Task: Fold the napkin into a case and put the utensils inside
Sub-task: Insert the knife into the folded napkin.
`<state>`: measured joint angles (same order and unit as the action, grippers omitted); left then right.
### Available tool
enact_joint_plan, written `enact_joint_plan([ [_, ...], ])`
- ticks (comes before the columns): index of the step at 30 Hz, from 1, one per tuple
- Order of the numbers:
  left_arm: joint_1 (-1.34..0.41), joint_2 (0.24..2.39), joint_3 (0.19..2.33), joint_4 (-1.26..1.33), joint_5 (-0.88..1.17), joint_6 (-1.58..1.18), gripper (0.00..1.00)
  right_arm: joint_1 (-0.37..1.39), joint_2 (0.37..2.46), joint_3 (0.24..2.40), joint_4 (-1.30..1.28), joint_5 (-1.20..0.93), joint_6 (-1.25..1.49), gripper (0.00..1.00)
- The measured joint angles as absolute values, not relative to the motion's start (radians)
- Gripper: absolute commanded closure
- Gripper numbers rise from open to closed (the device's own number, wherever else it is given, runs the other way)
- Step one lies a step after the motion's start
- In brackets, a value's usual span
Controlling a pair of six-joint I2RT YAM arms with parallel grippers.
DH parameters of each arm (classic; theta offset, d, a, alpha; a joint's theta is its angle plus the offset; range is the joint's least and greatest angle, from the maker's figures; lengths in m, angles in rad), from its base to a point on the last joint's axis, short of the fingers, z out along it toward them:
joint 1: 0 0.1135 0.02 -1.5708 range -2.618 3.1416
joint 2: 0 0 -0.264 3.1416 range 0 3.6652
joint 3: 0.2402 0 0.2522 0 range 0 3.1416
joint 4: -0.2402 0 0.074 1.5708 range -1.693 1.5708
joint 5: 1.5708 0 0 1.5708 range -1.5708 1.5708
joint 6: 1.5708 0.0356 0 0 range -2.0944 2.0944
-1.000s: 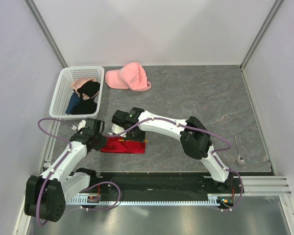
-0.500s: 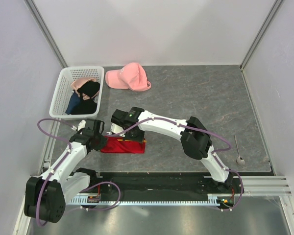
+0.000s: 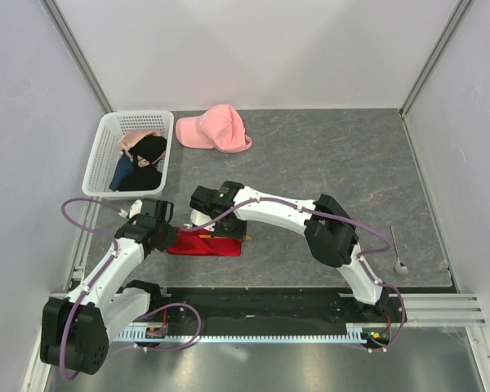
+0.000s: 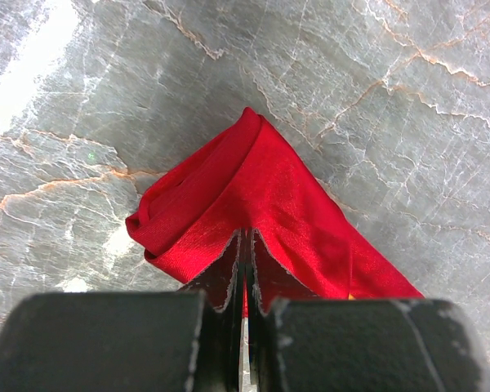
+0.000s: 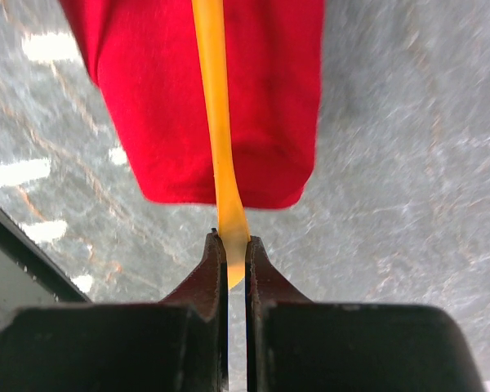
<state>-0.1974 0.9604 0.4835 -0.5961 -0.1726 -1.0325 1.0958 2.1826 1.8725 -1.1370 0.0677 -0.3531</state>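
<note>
Right wrist view showed the right gripper [image 5: 233, 245] with its jaws almost closed, pinching the near end of one of the utensils [image 5: 216, 122]. This thin orange strip ran straight away from the fingertips across the top of the case [image 5: 139, 106], a narrow red layered pouch lying just ahead of the jaws on the table [image 5: 408, 163]. The strip lay in plain sight over the cloth for all its visible length, so it had not gone inside; whether its far tip had reached an opening could not be told. Left wrist view showed the left gripper [image 4: 245, 265] clamped tight on a fold of the napkin [image 4: 261, 188] right at its fingertips, the rest of the cloth spreading forward and to either side. By this, the folding looked done and the work stood at insertion, the left holding the case while the right brought a utensil. The next move would call for the left to raise the top layer into a mouth, and for the right to dip the strip's tip and slide it in lengthwise without dragging the cloth.
</note>
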Motion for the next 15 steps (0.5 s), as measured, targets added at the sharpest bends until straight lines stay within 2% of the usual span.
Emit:
enact_joint_plan([
  [15, -0.197, 0.96, 0.484, -0.596, -0.154, -1.032, 0.98, 1.096, 2.136, 1.807, -1.114, -0.008, -0.293, 1.0],
])
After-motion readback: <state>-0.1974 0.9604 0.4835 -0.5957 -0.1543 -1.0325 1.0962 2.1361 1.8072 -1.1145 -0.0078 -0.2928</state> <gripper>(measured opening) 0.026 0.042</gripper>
